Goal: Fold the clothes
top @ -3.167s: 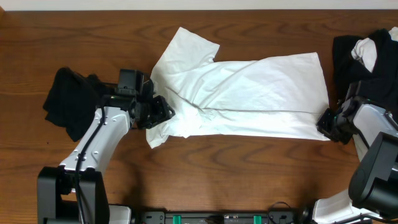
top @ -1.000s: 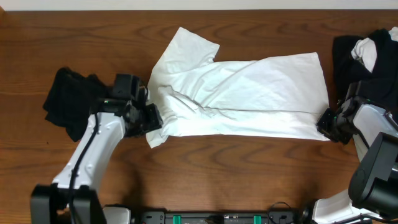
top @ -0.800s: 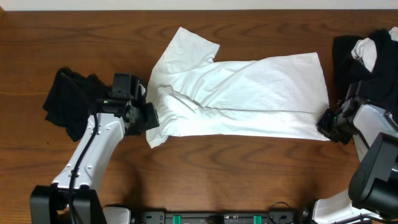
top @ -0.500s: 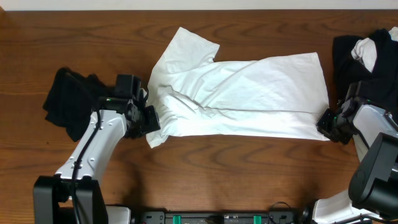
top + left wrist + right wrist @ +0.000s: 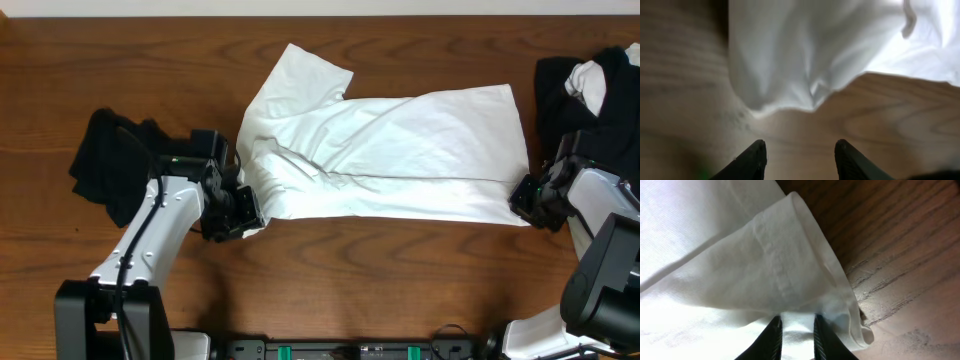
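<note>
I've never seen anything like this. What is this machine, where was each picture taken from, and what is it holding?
These are two robot arms at a wooden table, set to fold clothes. The wide picture looks down from above; the two close-ups come from a camera on each wrist. A white T-shirt lies across the middle, a black garment to the left, and a black and white pile at the far right. The right end effector, the pair of dark prongs in its close-up, pinches a hem corner of the T-shirt. The left end effector is open over bare wood beside the shirt's other end, holding nothing.
</note>
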